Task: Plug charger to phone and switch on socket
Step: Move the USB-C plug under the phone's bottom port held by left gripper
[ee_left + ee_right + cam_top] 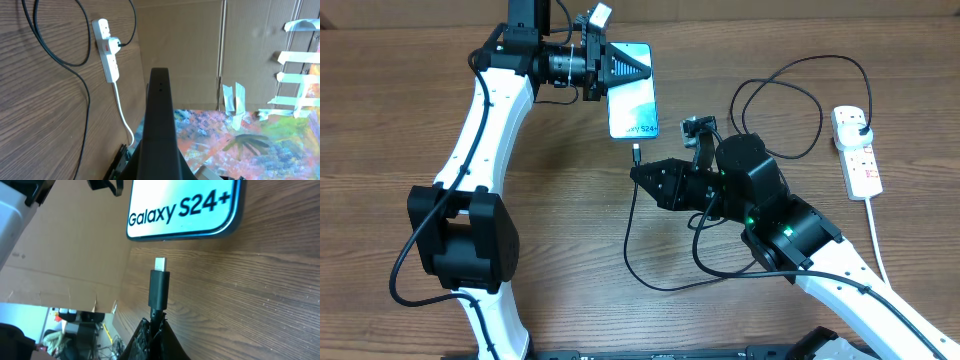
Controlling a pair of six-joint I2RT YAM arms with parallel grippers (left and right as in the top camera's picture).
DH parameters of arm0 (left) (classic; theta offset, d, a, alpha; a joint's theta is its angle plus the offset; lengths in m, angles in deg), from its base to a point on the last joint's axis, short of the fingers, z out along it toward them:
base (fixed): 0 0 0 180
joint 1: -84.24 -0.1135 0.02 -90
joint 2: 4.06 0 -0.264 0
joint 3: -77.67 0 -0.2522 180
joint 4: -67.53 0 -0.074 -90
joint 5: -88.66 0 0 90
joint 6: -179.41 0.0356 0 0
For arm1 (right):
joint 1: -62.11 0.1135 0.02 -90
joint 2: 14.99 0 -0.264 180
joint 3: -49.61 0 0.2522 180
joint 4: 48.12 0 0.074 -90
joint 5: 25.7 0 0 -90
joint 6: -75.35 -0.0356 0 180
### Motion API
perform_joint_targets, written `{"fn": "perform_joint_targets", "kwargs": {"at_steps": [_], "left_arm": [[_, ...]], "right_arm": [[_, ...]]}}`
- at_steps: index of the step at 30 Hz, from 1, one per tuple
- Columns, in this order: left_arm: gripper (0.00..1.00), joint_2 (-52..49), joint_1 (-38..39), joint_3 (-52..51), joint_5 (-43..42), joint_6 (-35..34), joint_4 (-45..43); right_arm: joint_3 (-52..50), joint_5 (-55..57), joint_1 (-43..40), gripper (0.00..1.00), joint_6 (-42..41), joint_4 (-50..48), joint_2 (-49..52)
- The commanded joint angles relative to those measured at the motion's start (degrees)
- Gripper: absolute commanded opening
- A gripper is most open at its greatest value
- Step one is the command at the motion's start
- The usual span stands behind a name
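Note:
The phone [638, 108] is held in the air above the back of the table with its light screen up; in the right wrist view its "Galaxy S24+" end [185, 205] faces me. My right gripper [638, 172] [159, 322] is shut on the charger just behind its black connector [159, 287] [636, 153]. The connector's metal tip points at the phone's near short edge, a small gap away. The charger's white plug [861, 128] [114, 45] sits in the socket [858, 160] [108, 55] at the right. My left gripper [645, 70] [160, 72] is shut on the phone's far left part.
The black cable [660, 285] loops across the table between my right arm and the socket. The socket's thick white cord [877, 240] runs toward the front right edge. A cardboard wall [200, 50] stands behind the table, with a colourful mat [250, 140] beyond the edge.

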Motion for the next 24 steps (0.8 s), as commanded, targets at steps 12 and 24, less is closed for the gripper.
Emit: {"fn": "perform_joint_targets", "kwargs": {"at_steps": [12, 24], "left_arm": [[0.04, 1.8, 0.1, 0.6, -1.4, -0.5, -0.2], [0.04, 1.8, 0.1, 0.6, -2.4, -0.5, -0.2]], "right_arm": [[0.0, 1.5, 0.3, 0.04, -1.7, -0.8, 0.2], [0.0, 1.5, 0.3, 0.04, -1.7, -0.8, 0.2]]}}
